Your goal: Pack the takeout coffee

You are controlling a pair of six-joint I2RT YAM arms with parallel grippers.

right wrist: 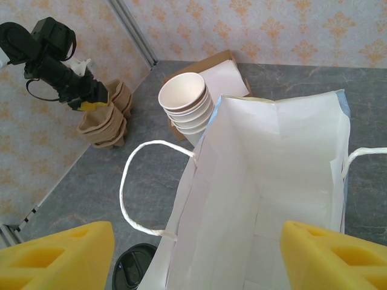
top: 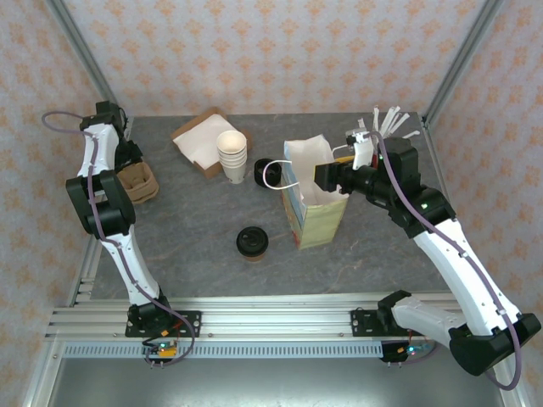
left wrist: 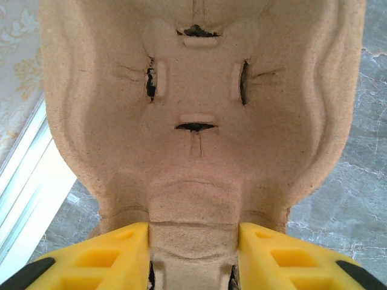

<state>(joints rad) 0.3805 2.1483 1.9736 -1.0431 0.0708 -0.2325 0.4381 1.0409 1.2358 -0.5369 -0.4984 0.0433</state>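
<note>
**Operator:** Where was the coffee (top: 252,242)?

**Technician:** It stood upright on the table (top: 195,254) with its lid on. It was outside the bag (top: 316,219), near the bag's left side and not touching it.

**Operator:** What was the right gripper (top: 327,178) doing?

**Technician:** It hung at the bag's open mouth. Its fingers (right wrist: 60,254) were spread wide and held nothing. The bag stood upright.

**Operator:** And the left gripper (left wrist: 193,266)?

**Technician:** It was clamped on a pulp carrier (left wrist: 193,121) at the far left of the table. One finger pressed each side of the carrier's near ridge.

**Operator:** What else was on the table?

**Technician:** Stacked cups (top: 232,155) stood beyond the coffee. A loose lid (top: 265,170) lay between the cups and the bag.
</note>
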